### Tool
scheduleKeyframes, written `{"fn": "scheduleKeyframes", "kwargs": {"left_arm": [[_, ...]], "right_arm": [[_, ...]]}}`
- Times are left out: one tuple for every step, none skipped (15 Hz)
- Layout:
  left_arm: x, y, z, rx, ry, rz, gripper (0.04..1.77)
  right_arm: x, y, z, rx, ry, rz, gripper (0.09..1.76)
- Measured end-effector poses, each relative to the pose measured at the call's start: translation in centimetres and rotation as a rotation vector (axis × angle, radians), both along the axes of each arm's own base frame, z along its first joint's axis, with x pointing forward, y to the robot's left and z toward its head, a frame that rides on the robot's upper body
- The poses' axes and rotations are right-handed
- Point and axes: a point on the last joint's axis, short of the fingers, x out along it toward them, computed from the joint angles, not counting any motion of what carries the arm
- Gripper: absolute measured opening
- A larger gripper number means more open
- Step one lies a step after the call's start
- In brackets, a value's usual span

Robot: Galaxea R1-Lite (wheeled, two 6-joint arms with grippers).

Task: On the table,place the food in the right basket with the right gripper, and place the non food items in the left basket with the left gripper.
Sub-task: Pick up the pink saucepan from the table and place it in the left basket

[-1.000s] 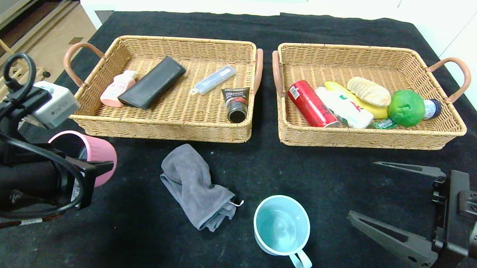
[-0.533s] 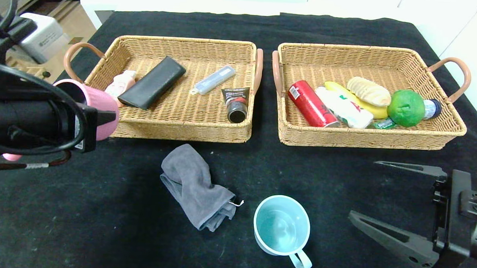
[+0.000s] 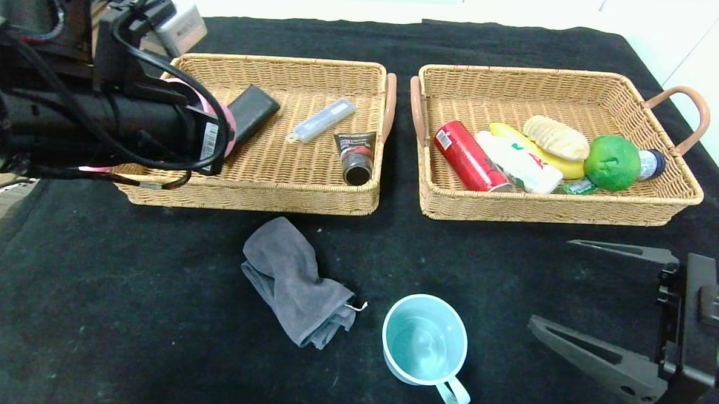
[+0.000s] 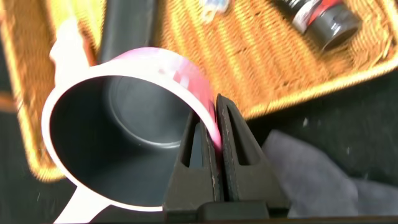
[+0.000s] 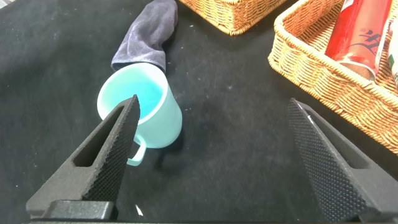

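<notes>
- Desk (image 3: 147, 338): black, linty cloth over the whole top, white units behind it; the dark ground makes every item stand out for you.
- Left basket (image 3: 263, 195): tan wicker tray on the far left half. It holds the non-food sorted so far: a black case (image 3: 255, 107), a pale blue tube (image 3: 322, 120), a dark tube with black cap (image 3: 355, 156).
- Left hand (image 4: 214, 155): clenched on the wall of a pink cup (image 4: 124, 124), one finger inside and one outside. You carry it over the left part of the left basket, clear of the wicker, apparently so it can be lowered among the other items.
- Right basket (image 3: 553, 210): matching tray on the far right half. The food lies here in a row: red can (image 3: 468, 155), ridged bread loaf (image 3: 555, 136), green lime (image 3: 611, 162), packed with a banana (image 3: 570, 169), a white packet (image 3: 519, 163) and a small bottle (image 3: 649, 164).
- Right hand (image 3: 574, 290): released, fingers spread wide and empty, parked low over the near right of the desk, out of the left arm's way.
- Outstanding on the desk: a grey cloth (image 3: 295, 284) and a light blue mug (image 3: 424, 344), upright, near front centre. Both read as non-food, so expect them to fall to your left hand.
</notes>
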Motion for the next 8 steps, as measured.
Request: {"fn": "scheduleKeyframes", "kwargs": {"left_arm": [[0.7,-0.6,0.0,0.008,0.0,-0.008,0.17],[1.6,-1.1,0.0,0.02,-0.01,-0.017,0.17],[2.5,-1.6,0.0,0.027,-0.043,-0.026,0.17],[3.3,-2.0,-0.1,0.032,-0.069,-0.031,0.17],[4.0,-2.4,-0.4,0.042,-0.081,-0.036,0.17],[4.6,-2.8,-0.8,0.055,-0.078,-0.043,0.17],[5.0,-3.2,-1.2,0.063,-0.072,-0.052,0.17],[5.4,-3.6,-1.5,0.075,-0.067,-0.059,0.17]], "right_arm": [[0.0,0.0,0.0,0.0,0.0,0.0,1.71],[0.0,0.0,0.1,0.001,-0.003,0.0,1.71],[-0.1,-0.1,0.1,0.003,-0.004,-0.001,1.71],[-0.1,-0.1,0.1,0.004,-0.006,0.0,1.71],[-0.1,-0.1,0.2,0.004,-0.007,0.0,1.71],[-0.1,-0.1,0.2,0.004,-0.008,-0.001,1.71],[-0.2,-0.1,0.2,0.005,-0.009,-0.001,1.71],[-0.2,-0.1,0.2,0.005,-0.01,-0.002,1.71]]}}
